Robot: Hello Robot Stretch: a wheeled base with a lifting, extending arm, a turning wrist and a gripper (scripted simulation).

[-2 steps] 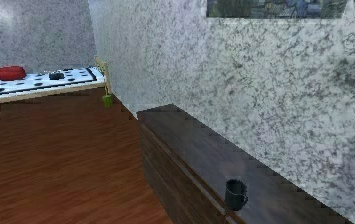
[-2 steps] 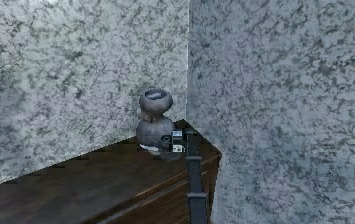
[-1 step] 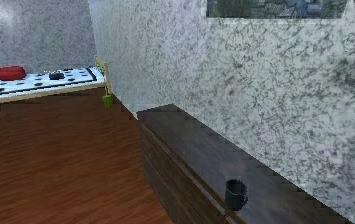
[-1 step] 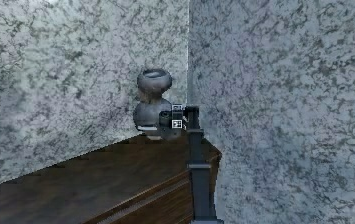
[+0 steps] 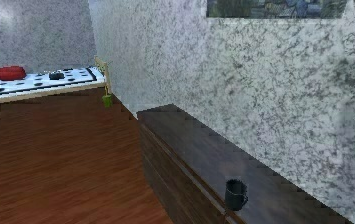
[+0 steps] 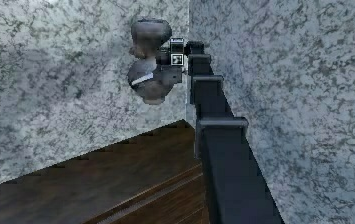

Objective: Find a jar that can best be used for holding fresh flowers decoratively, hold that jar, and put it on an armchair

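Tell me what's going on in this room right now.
The robot's arm reaches out beside a speckled wall, and its pincer holds a grey rounded jar in the air, clear of the dark wood below. Ahead, a small dark cup stands on a long wooden dresser, and a bed sits in the far corner.

Speckled walls, polished wood, smooth pottery.
The walls (image 5: 270, 95) look like rough, mottled grey plaster, matt throughout. The floor (image 5: 55, 165) is reddish wood planking with a soft sheen, and the worktop (image 5: 190, 145) is darker wood, smooth and faintly glossy. The cup (image 5: 235, 193) on it looks dark and shiny. The bed cover (image 5: 45, 82) and red pillow (image 5: 11, 73) look like cloth. The jar (image 6: 148, 78) seems smooth grey-brown ceramic, and the arm (image 6: 225, 155) is matt dark.
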